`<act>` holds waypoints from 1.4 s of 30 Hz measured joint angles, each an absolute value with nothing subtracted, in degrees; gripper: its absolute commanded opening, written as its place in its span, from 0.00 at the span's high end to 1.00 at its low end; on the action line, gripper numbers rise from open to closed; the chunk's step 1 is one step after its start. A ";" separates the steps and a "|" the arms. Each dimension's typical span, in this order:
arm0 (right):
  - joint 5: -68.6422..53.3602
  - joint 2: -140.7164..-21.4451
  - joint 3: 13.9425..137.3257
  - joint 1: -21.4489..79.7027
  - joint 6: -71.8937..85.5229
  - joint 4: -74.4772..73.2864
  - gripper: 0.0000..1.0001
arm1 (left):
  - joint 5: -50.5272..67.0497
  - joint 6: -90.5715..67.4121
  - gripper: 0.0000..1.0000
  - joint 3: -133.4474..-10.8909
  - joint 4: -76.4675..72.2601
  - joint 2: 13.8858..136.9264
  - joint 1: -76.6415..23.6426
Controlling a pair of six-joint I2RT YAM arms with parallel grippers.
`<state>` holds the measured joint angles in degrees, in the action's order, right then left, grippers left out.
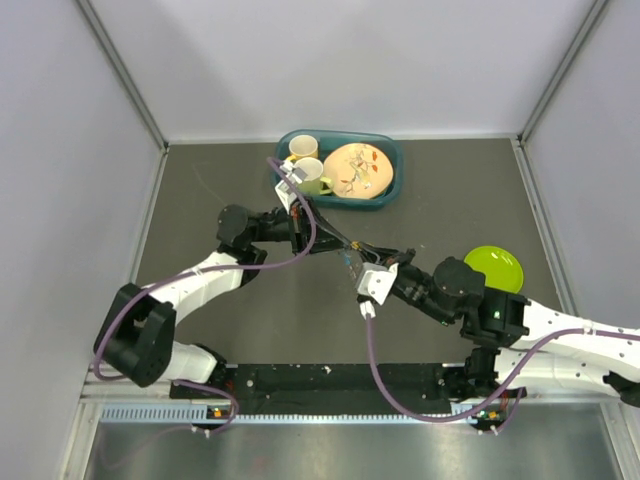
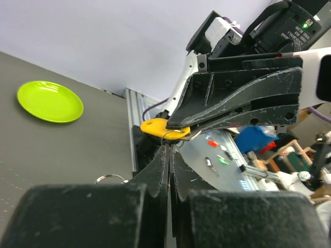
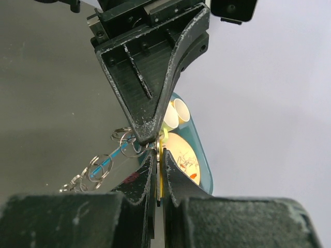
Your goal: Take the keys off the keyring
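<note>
I get bright, even overhead light, soft faint shadows on the grey table (image 1: pixel 450 200), mild glare off the white walls, top view sharp, both wrist views blurred in the near foreground.

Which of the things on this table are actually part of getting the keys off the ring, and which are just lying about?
In the job:
- keys, yellow head pinched in the right jaws
- keyring, at the left jaws

Lying about:
- green plate
- teal tray
- mugs in the tray
- patterned plate in the tray
</note>
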<state>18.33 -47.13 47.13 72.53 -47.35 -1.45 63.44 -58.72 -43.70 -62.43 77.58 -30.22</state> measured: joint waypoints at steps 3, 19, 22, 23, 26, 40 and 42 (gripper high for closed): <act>19.49 -47.05 47.83 72.53 -45.56 -3.16 1.00 | 64.77 -64.14 1.00 -44.27 -67.99 80.68 -29.32; 18.68 -45.74 43.79 72.34 -35.40 -2.04 1.00 | 60.36 -78.22 1.00 -42.15 -73.34 83.13 -26.79; 17.87 -45.80 43.51 72.31 -35.22 -0.36 1.00 | 57.06 -76.69 1.00 -39.40 -73.43 80.20 -26.79; 17.67 -45.82 43.51 72.31 -35.14 0.30 1.00 | 55.88 -76.51 1.00 -38.65 -73.49 79.46 -26.79; 17.10 -46.04 43.48 72.31 -34.94 1.69 1.00 | 52.84 -76.58 1.00 -36.23 -74.02 77.76 -26.85; 16.43 -48.51 41.47 72.07 -34.68 4.69 1.00 | 44.84 -79.18 1.00 -30.20 -74.81 77.12 -27.49; 16.40 -48.56 41.17 72.07 -34.68 5.17 1.00 | 43.97 -79.11 1.00 -29.67 -74.76 76.47 -27.62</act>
<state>16.40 -48.56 41.17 72.07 -34.68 5.17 43.97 -79.11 -29.67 -74.76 76.47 -27.62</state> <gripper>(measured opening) 0.016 0.009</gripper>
